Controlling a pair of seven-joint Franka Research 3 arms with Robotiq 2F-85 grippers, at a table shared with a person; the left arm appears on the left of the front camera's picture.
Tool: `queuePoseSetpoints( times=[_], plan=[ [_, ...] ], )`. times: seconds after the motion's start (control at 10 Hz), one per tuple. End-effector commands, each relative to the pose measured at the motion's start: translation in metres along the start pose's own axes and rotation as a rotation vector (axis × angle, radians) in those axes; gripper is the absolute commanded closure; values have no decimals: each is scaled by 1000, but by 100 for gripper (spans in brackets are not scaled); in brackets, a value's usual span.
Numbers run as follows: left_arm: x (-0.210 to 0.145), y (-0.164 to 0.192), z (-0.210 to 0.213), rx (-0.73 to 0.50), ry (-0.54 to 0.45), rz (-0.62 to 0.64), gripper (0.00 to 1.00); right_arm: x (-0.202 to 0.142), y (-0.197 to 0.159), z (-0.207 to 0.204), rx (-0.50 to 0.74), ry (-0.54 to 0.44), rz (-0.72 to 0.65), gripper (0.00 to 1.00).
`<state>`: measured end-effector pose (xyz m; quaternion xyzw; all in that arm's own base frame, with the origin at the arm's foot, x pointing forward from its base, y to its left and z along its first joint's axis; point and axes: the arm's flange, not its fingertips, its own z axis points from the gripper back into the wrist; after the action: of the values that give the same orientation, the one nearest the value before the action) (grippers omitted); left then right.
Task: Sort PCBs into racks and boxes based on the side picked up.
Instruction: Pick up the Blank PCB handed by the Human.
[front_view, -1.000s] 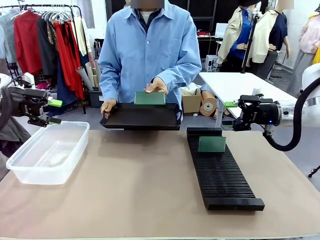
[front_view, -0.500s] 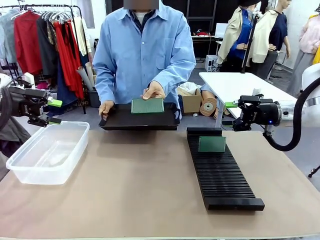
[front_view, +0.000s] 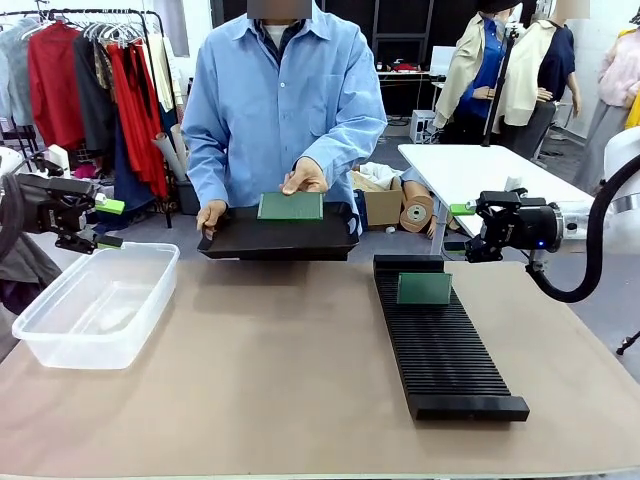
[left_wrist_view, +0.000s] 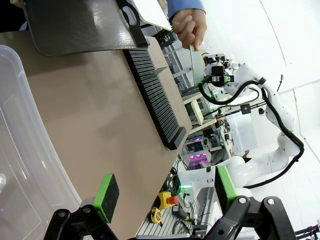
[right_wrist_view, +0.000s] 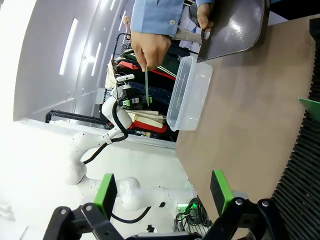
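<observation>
Reaching early, the left gripper (left_wrist_view: 165, 190) or right gripper (right_wrist_view: 163, 191), both wide open, may knock the thin green circuit board (front_view: 291, 206) from the person's hand (front_view: 305, 178).

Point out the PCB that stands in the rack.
The PCB upright in a slot near the rack's far end; the other PCB is held by the person over the tray.

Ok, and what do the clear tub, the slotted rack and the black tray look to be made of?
The tub: clear glossy plastic; the table shows through its walls. The rack: matte black, probably moulded plastic, though the look leaves that open. The tray: smooth black with a soft sheen, plastic or coated metal; cannot tell which.
</observation>
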<state>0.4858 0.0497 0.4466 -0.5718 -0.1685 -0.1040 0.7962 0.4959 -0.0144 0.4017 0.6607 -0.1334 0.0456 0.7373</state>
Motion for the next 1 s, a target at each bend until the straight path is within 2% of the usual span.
queuePoseSetpoints(
  times=[0.0, 0.6, 0.9],
  plan=[
    [1, -2, 0, 2, -6, 11, 0, 3, 0, 0, -7, -1, 25, 0],
    [1, -2, 0, 2, -6, 11, 0, 0, -1, -2, -1, -3, -12, 0],
    [1, -2, 0, 2, -6, 11, 0, 6, -4, -17, -4, -25, 29, 0]
  ],
)
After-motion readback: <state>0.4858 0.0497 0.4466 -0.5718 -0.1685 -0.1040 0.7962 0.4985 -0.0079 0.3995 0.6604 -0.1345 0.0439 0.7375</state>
